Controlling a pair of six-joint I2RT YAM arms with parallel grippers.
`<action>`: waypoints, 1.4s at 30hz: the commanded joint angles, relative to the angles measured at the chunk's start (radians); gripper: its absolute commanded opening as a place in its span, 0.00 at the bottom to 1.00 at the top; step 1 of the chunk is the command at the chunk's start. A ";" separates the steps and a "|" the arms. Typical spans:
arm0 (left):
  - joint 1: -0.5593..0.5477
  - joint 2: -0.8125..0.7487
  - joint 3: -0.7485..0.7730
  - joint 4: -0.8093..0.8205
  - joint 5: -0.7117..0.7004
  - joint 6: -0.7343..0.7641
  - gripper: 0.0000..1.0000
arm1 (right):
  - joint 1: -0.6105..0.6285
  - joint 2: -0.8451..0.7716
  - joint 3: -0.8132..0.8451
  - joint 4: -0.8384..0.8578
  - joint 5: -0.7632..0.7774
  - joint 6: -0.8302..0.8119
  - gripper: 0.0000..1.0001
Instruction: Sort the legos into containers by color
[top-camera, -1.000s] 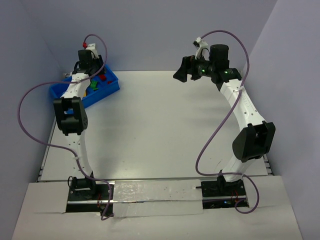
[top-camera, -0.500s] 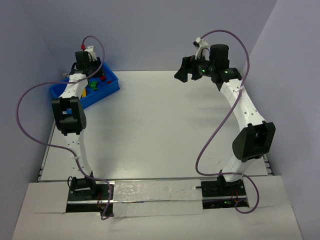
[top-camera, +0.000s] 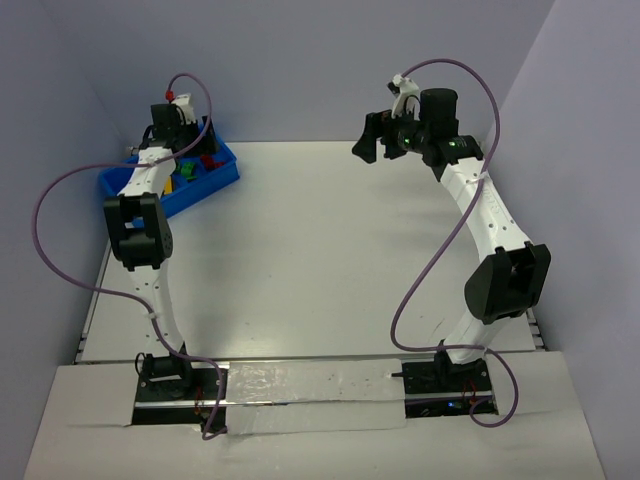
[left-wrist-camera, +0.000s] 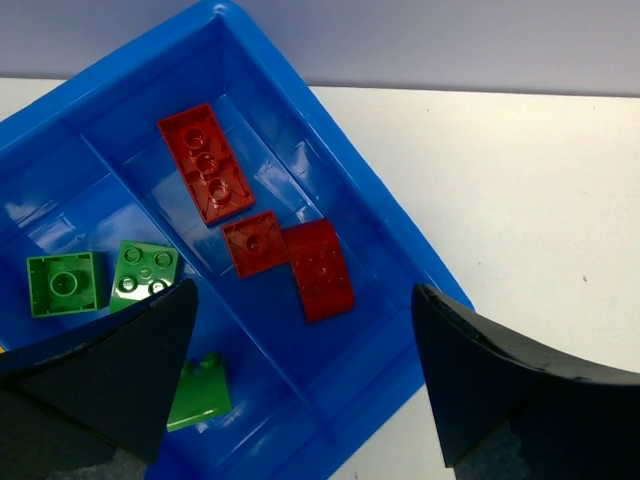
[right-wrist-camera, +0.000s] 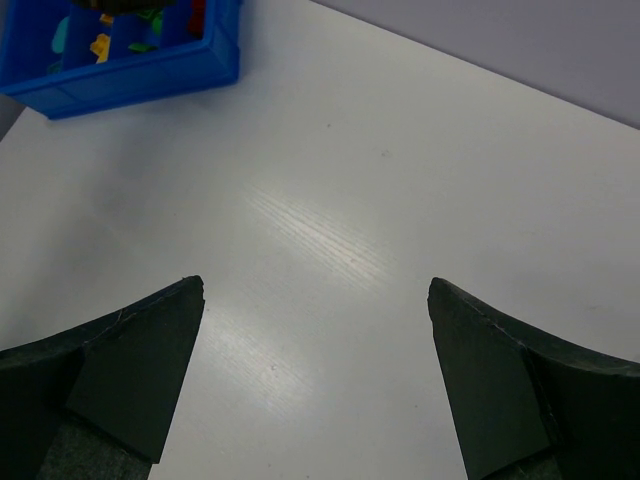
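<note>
Spread wide and holding nothing: left jaws, above the blue divided bin (left-wrist-camera: 350, 180). Directly beneath, three red bricks (left-wrist-camera: 254, 243) in one compartment; alongside, three green bricks (left-wrist-camera: 62, 283). Likewise wide and unloaded: right jaws, over the white counter (right-wrist-camera: 330, 200), well apart from the bin. Probably light, rigid, slick plastic; best pinched across opposite flat sides.

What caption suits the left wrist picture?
Open fingers above a blue bin: red bricks one side of a divider, green bricks the other.
</note>
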 joint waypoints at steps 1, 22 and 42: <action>-0.012 -0.137 0.095 -0.042 0.044 0.090 0.99 | -0.009 -0.029 0.003 0.025 0.146 0.002 1.00; -0.029 -0.537 -0.157 -0.228 0.000 0.061 0.99 | -0.203 -0.218 -0.218 0.059 0.373 -0.043 1.00; -0.059 -1.250 -0.999 0.019 -0.120 0.267 0.99 | -0.209 -0.874 -0.867 0.203 0.443 -0.281 1.00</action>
